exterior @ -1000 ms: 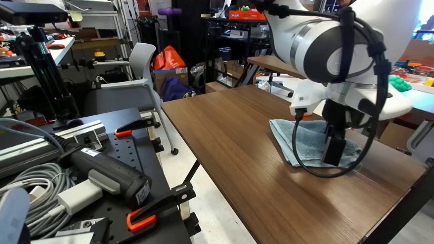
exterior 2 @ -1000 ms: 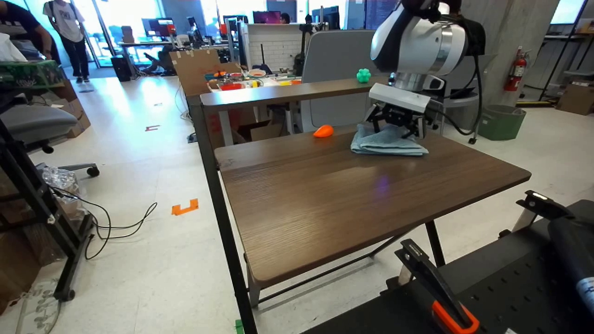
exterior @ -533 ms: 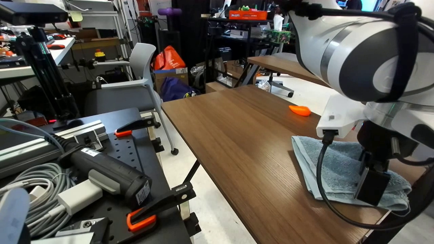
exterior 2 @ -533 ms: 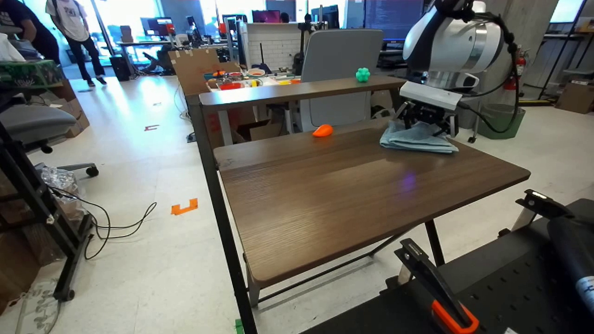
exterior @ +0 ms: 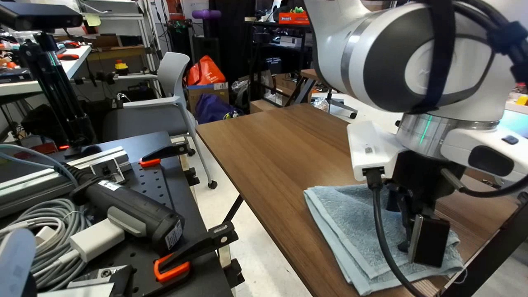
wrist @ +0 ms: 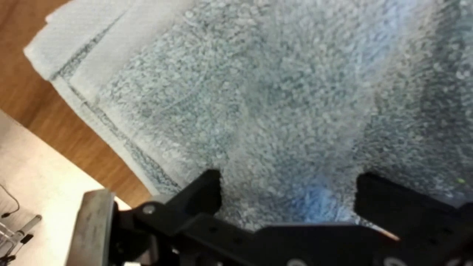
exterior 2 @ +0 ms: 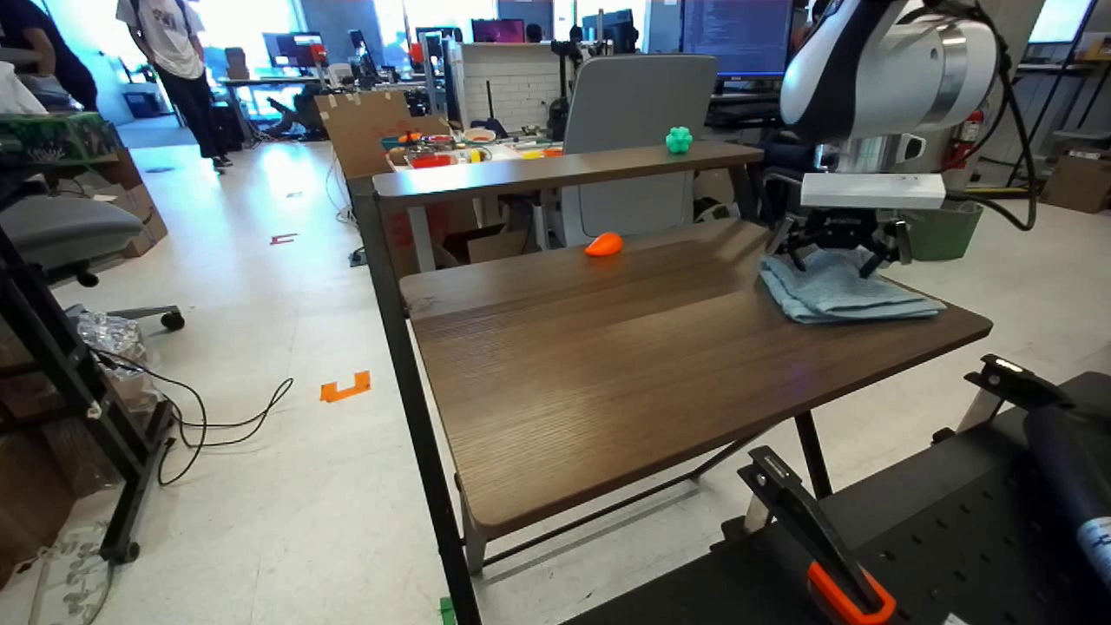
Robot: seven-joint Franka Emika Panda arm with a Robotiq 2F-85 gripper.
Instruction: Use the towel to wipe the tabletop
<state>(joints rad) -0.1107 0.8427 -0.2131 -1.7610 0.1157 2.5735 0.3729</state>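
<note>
Mostly, brown tabletop (exterior 2: 608,373) fills the middle of an exterior view, its wood grain catching the light. Over one end leans the white and grey robot arm (exterior: 408,62). Beyond the raised shelf (exterior 2: 555,174) stands a grey chair (exterior 2: 638,104). The pale blue towel (exterior: 350,231) lies folded in layers on the tabletop near that end; in the wrist view a strip of wood shows between its hem and the edge. The gripper (wrist: 288,195) points down onto it, black fingers (wrist: 203,192) wide apart and touching the towel. Some of the towel bulges up between the jaws; I cannot tell whether they squeeze it. Well apart from the towel, an orange drop-shaped thing (exterior 2: 605,245) lies near the tabletop's far edge. A green knobbly ball (exterior 2: 679,140) rests on the raised shelf.
</note>
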